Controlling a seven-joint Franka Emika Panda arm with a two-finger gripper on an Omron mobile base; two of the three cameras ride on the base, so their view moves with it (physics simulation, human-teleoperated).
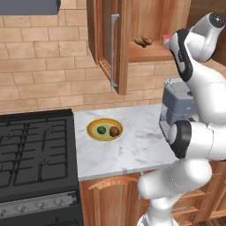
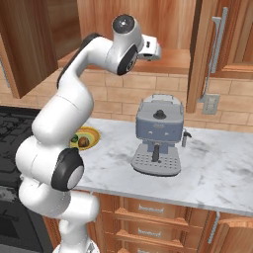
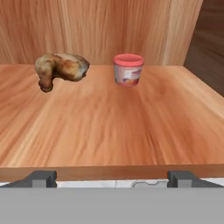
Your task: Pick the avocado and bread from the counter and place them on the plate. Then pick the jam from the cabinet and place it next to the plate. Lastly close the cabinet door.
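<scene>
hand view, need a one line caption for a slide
Open hand at the cabinet shelf edge, facing the jam beside a lumpy brown chicken leg.

glossy white rounded arm [image 2: 59, 123], black joint caps, seemingly grey fingers [image 3: 41, 178]

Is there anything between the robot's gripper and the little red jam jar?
No. In the hand view, just bare wooden shelf lies between the open gripper and the jam; the lumpy chicken leg sits off to the side.

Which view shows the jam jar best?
The hand view: the jam jar stands unobstructed on the cabinet shelf, beside a lumpy chicken leg. The left base view catches just a sliver behind the arm. In the right base view I cannot make it out.
</scene>
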